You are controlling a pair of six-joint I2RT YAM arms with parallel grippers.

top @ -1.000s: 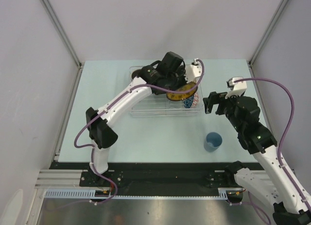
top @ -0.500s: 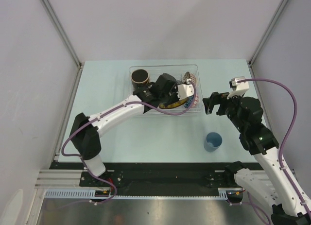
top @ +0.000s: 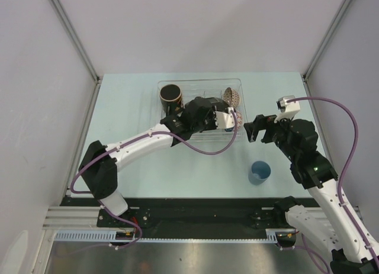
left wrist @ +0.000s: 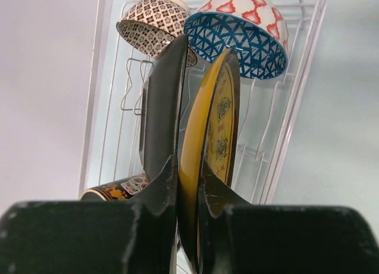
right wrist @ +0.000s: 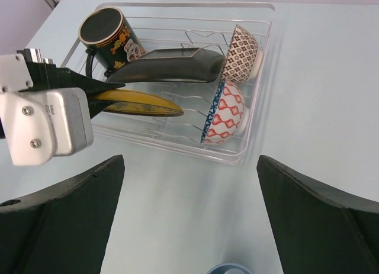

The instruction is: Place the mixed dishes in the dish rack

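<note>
Saucer placement is the step in hand: the left pincer [left wrist: 188, 170] is clamped on the rim of the yellow-brown saucer [left wrist: 216, 132], which stands on edge inside the dish rack [right wrist: 177, 4], just beside the black square floral plate [right wrist: 172, 67]. The dark cup [right wrist: 106, 32], beige patterned bowl [right wrist: 243, 46] and blue patterned bowl [right wrist: 228, 114] sit in the rack too. The right pincer [right wrist: 189, 218] hangs wide open and empty near the rack's right end. Only the light blue cup [top: 259, 172] waits on the worktop [top: 148, 167]. Next, I judge, the saucer must settle into a slot before release; then the cup needs fetching.
</note>
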